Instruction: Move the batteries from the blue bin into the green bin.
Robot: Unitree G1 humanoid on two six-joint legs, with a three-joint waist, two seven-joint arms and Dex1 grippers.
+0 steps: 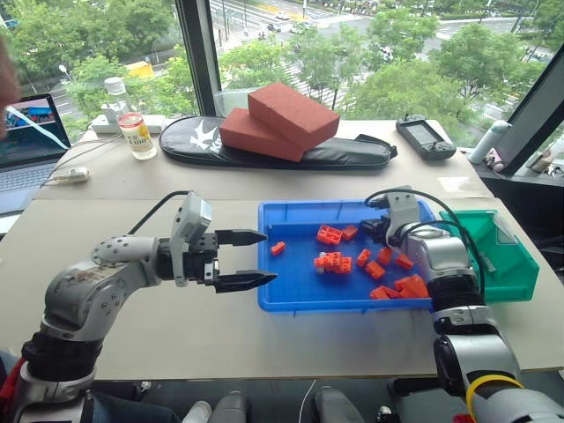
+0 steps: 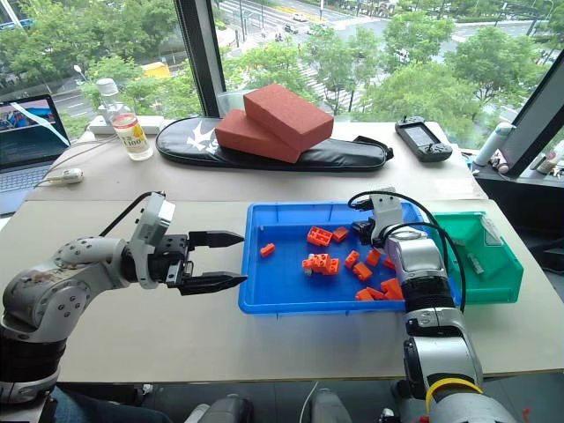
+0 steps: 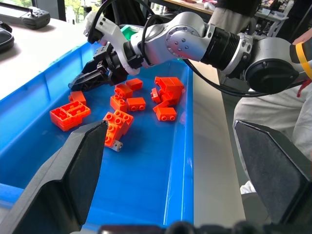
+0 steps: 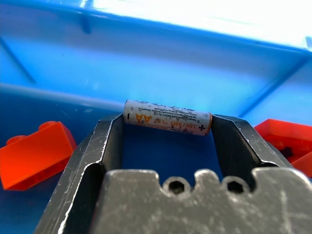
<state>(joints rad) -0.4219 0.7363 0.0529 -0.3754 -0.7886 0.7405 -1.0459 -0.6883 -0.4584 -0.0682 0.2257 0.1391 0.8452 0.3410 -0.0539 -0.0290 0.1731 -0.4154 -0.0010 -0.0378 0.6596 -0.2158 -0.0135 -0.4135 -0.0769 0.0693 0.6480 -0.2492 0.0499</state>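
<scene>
A beige table (image 1: 176, 326) by a tall window over treetops carries the blue bin (image 1: 291, 295) of orange bricks (image 1: 332, 262), with the green bin (image 1: 520, 269) just beside its right end. The right gripper (image 4: 167, 127) sits low inside the blue bin's right part, its jaws closed end-to-end on an AA battery (image 4: 167, 123), whose long axis spans crosswise between the two fingertips. The green bin lies to the right of that gripper, so the coming move is likely a lift and a swing rightward over the shared walls. The left gripper (image 1: 250, 259) hovers outside the blue bin's left wall, jaws parted and empty, well apart from the green bin.
</scene>
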